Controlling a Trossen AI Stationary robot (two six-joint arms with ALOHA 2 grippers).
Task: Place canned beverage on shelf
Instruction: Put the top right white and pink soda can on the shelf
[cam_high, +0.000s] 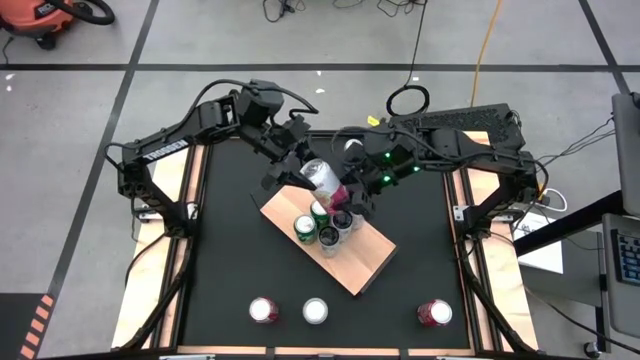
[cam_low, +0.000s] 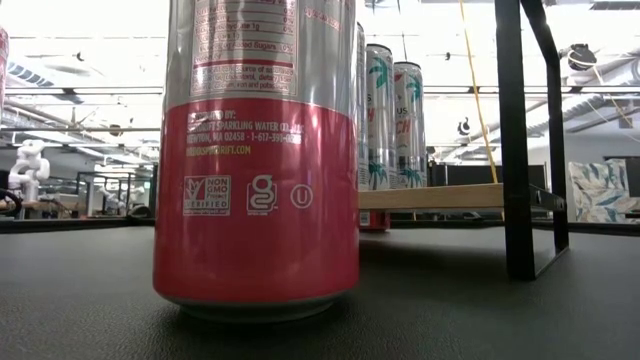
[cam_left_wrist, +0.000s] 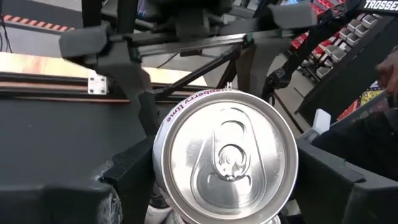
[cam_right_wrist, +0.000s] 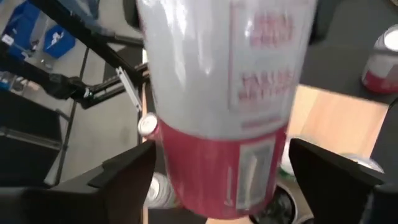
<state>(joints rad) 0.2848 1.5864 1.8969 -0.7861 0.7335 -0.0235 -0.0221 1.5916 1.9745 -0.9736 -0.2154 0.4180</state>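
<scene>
Above the far end of the shelf (cam_high: 330, 245), a tilted silver-and-red can (cam_high: 324, 177) hangs in the air between the two arms, its top toward the left. The left hand (cam_high: 290, 165) reaches in from the far left and sits at the can's top end. In the left wrist view the can's lid (cam_left_wrist: 227, 152) fills the space between the dark fingers (cam_left_wrist: 339, 186), which flank it closely, but whether they press on it cannot be told. The right hand (cam_high: 352, 190) comes from the far right, at the can's red lower end. In the right wrist view its fingers (cam_right_wrist: 121, 171) sit right against the can's sides, so this hand is holding it.

The shelf lies slantwise in the middle of the black table (cam_high: 230, 270). A cluster of cans (cam_high: 322, 225) stands upright on its far half, just below the hanging can. Three more cans stand in a row along the near edge of the table: two left of centre (cam_high: 264, 311) (cam_high: 316, 311) and one to the right (cam_high: 434, 314).
</scene>
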